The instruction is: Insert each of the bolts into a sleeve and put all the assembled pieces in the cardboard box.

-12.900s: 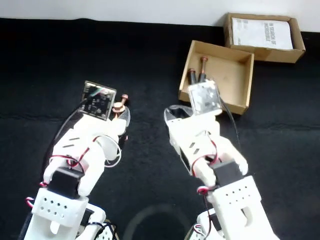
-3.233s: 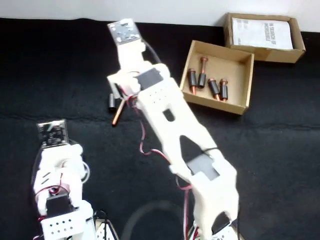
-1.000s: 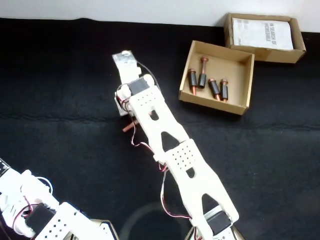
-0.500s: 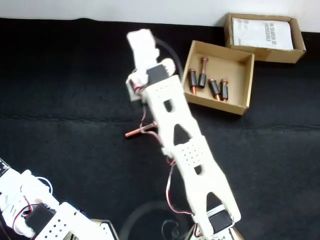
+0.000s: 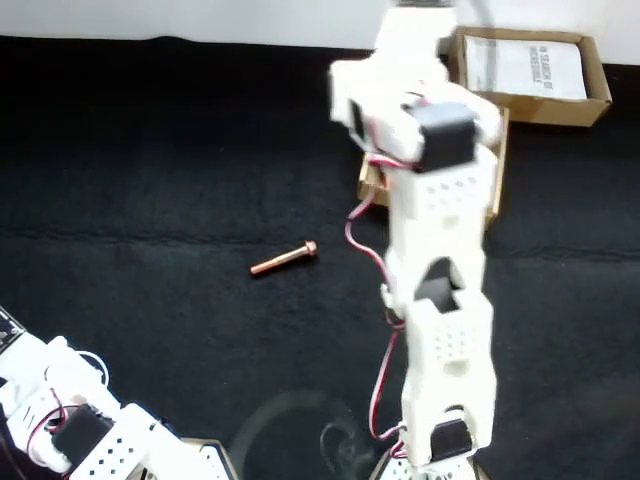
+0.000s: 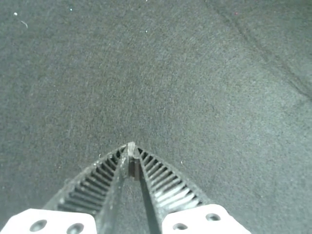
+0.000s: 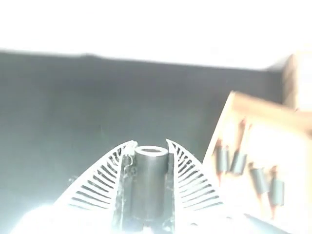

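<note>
1. My right gripper (image 7: pixel 150 144) is clamped on a dark grey sleeve (image 7: pixel 147 183). The sleeve sits lengthwise between the two fingers, with its open end up near the tips.
2. In the right wrist view, the cardboard box (image 7: pixel 287 141) is off to one side and farther out than the sleeve. The sleeve isn't over it from that angle.
3. Four assembled pieces (image 7: pixel 237 161) lie in the box, side by side near one wall. It's blurry, but I can make out dark sleeves with copper ends sticking out.
4. In the high view my right arm (image 5: pixel 440 300) is stretched straight out from its base. Its far end is over the box and covers most of it.
5. One loose bolt (image 5: pixel 285 258), copper coloured, lies flat on the black cloth (image 5: pixel 150 150). It's well apart from the box, with its head end toward my right arm. No sleeve on it yet.
6. My left gripper (image 6: pixel 130 155) is closed with nothing in it, tips touching, over bare cloth. My left arm (image 5: pixel 60 420) is tucked into the near corner in the high view.
7. A second box (image 5: pixel 550 108) holding a white paper (image 5: pixel 525 65) sits just behind the first one.
</note>
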You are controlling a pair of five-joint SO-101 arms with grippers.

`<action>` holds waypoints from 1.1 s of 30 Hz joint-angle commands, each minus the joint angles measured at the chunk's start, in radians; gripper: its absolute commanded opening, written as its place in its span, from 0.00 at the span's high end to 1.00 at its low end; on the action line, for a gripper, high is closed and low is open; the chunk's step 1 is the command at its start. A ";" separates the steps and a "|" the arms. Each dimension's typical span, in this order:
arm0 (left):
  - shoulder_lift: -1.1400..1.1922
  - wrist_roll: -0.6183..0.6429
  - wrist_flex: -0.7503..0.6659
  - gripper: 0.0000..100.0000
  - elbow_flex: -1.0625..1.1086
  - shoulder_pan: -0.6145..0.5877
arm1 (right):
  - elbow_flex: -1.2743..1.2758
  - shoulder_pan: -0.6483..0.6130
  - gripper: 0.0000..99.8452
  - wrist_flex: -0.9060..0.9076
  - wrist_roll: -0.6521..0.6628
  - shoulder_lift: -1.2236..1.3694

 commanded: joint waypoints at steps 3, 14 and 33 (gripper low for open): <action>-0.010 -0.005 0.002 0.99 0.018 0.013 | -0.114 0.019 0.99 0.007 0.115 -0.297; -0.008 -0.005 0.003 0.99 0.018 0.039 | -0.113 0.371 0.99 0.007 0.124 -0.684; -0.010 -0.072 0.091 0.99 0.016 0.108 | -0.107 0.483 0.99 0.008 0.124 -1.107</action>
